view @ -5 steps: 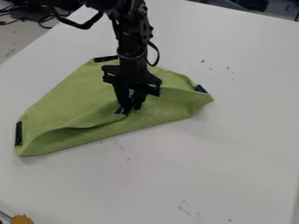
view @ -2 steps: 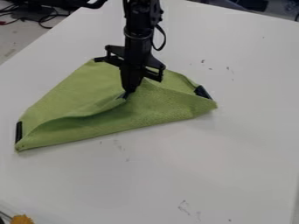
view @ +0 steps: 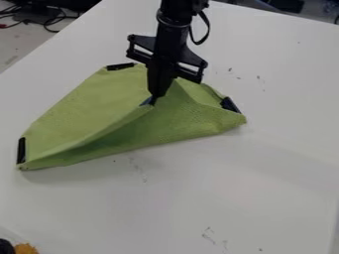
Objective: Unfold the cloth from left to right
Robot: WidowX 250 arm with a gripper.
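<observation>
Okay, so biggest thing first: you've got the white table running across most of the view, and your green cloth is on its upper-left part, partly folded, with one corner tugged up into a peak. From that peak a raised edge slopes down to the cloth's far-left end, with a shaded hollow under it, and the side toward the view's right slants down to the table. Your black arm hangs in from the top edge, right over the cloth, and the gripper has its fingers together, clamped on that lifted corner. Past the table's edge at upper left, you've got some dark cables. Then there are black strips on the cloth's corners: one at the top, one at the left end, one at the right, plus a bluish-dark bit right at your fingertips. Bottom-left corner, you can spot an orange fuzzy thing just beside something black, both cut off by the frame. Smallest of all, faint scuffs dot the tabletop.
</observation>
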